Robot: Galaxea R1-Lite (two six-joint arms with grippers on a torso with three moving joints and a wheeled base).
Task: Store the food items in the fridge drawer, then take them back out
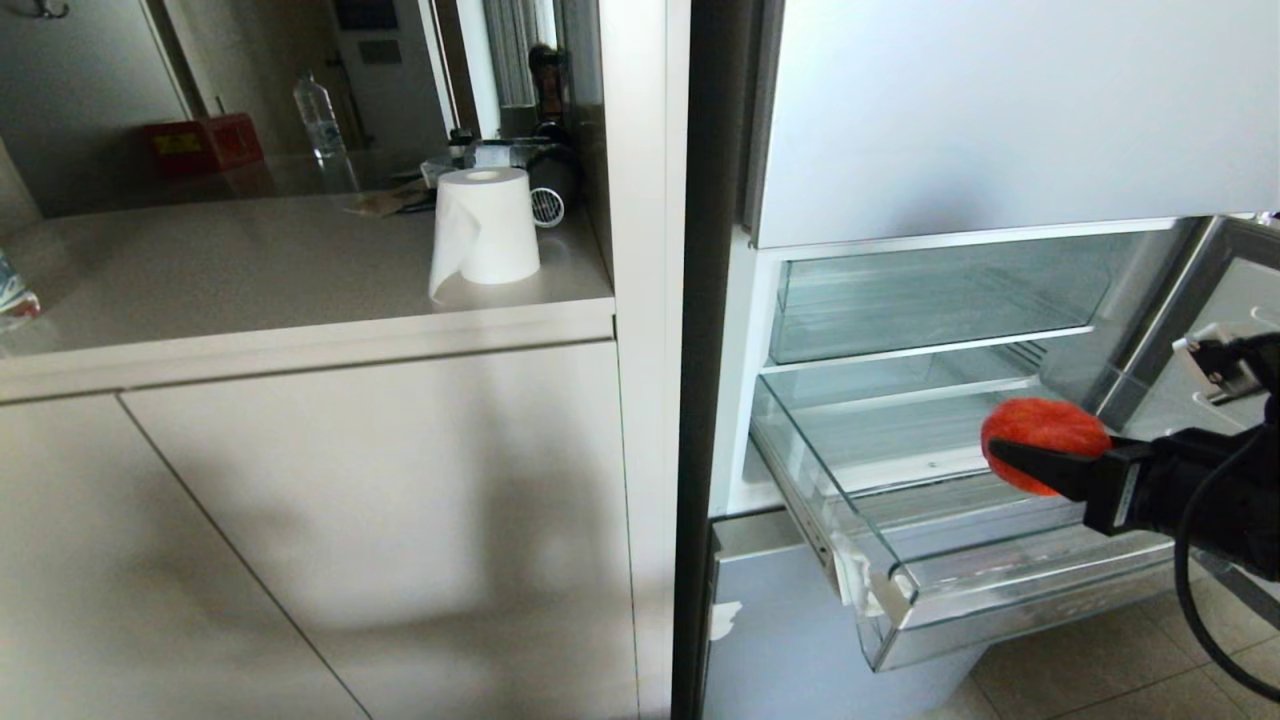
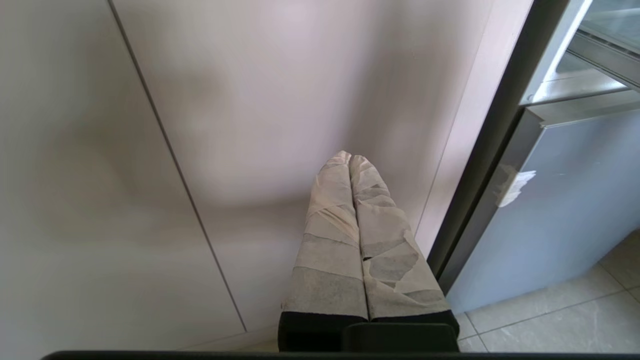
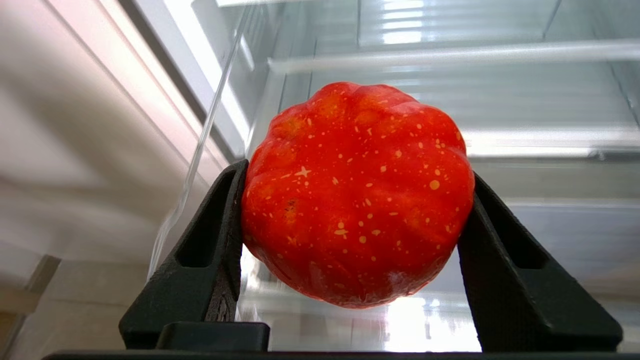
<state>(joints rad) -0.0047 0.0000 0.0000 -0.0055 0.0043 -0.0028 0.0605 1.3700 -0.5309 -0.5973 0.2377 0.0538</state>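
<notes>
Pale kitchen cabinets stood at nine o'clock; the right hand (image 1: 1045, 462) gripped the orange-red fruit (image 1: 1043, 425) above the open fridge drawer (image 1: 905, 585). Next likely: lowering and releasing.

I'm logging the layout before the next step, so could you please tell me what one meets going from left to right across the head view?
Red box → water bottle → paper roll → fridge frame → fridge drawer → orange-red ribbed fruit held in the right claw.
</notes>
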